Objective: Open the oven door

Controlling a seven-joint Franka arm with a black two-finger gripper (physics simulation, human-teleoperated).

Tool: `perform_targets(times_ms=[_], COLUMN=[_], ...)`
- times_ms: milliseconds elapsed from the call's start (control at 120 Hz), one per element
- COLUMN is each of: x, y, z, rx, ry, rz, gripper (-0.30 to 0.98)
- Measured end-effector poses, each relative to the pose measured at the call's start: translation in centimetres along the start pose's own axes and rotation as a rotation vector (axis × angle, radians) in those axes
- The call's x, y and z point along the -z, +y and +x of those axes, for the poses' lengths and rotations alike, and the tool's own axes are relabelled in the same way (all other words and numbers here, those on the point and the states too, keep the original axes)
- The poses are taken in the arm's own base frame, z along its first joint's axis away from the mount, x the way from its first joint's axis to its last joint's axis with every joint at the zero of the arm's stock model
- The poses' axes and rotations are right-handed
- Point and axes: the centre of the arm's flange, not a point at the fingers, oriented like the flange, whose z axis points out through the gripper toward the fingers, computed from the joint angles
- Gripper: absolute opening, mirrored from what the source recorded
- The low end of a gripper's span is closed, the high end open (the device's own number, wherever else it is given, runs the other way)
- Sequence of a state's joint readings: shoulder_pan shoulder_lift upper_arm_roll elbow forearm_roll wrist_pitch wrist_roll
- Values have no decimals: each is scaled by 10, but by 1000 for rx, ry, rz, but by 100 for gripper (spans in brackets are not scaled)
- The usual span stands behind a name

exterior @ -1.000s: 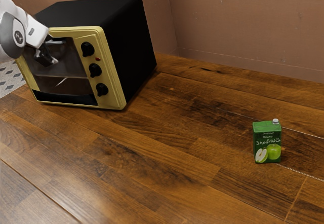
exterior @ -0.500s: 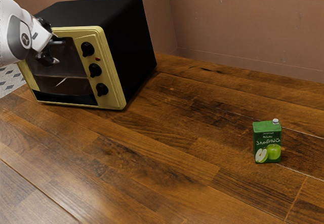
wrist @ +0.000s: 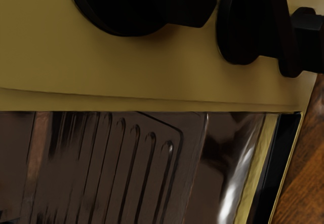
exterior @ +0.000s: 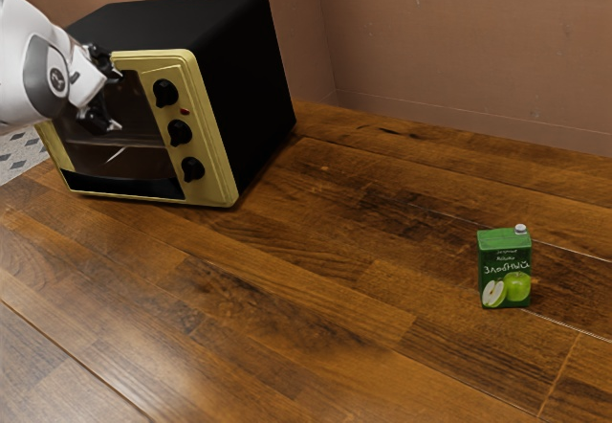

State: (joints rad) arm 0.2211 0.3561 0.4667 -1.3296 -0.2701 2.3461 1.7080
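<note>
Gold-trimmed toaster oven (exterior: 215, 166) at exterior view's left, glass door (exterior: 129, 163) apparently shut; gripper (exterior: 116, 102) right up front, spread wide, nothing clasped: reach mostly made, whole pull left!

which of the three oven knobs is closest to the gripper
The top knob; the middle knob and bottom knob sit lower on the yellow panel, farther from the gripper.

And there it is on the green juice carton (exterior: 504, 268): white lettering reads "Злобный", smaller lines above too tiny to make out!
</note>
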Motion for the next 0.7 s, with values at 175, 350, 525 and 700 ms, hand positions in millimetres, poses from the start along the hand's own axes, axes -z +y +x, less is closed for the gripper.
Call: perform_targets(times_ms=[175, 350, 525, 700], x=[41, 450, 315, 171], y=[46, 104, 70, 128], z=[-22, -4, 295, 314], rx=[43, -122, -339, -85], ry=[73, 290, 341, 133], rz=[-78, 258, -233, -642], gripper=[68, 62, 66, 67])
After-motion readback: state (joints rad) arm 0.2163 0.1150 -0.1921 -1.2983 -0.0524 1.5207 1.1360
